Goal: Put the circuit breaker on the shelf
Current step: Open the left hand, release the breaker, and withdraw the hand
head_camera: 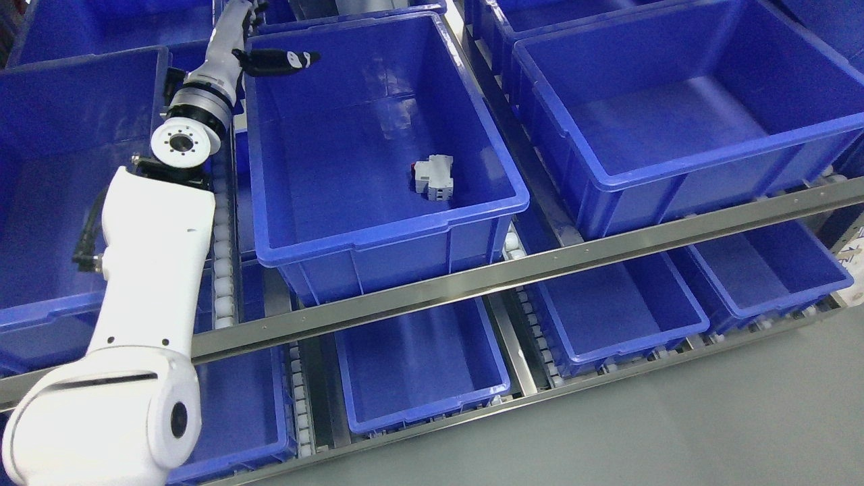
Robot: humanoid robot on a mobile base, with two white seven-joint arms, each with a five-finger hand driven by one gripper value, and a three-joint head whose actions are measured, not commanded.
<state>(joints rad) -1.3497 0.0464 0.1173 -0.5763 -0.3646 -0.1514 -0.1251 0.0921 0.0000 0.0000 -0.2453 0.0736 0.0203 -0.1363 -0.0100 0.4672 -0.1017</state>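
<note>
The shelf [486, 273] is a two-level roller rack with a steel front rail running across the view. It carries blue bins: I count four on the lower level and at least six on the upper level, some cut off at the frame edges. No brand, label or writing can be read on any of them.

My left arm [145, 283] enters from the lower left and reaches up along the left wall of the centre bin [378, 229]. My left hand [273, 61] sits over that bin's rear left corner, dark fingers extended, holding nothing.

One breaker [434, 177] lies on the centre bin's floor, near the right wall, well apart from my hand. It is grey-white. Its long axis runs roughly straight from near to far.
</note>
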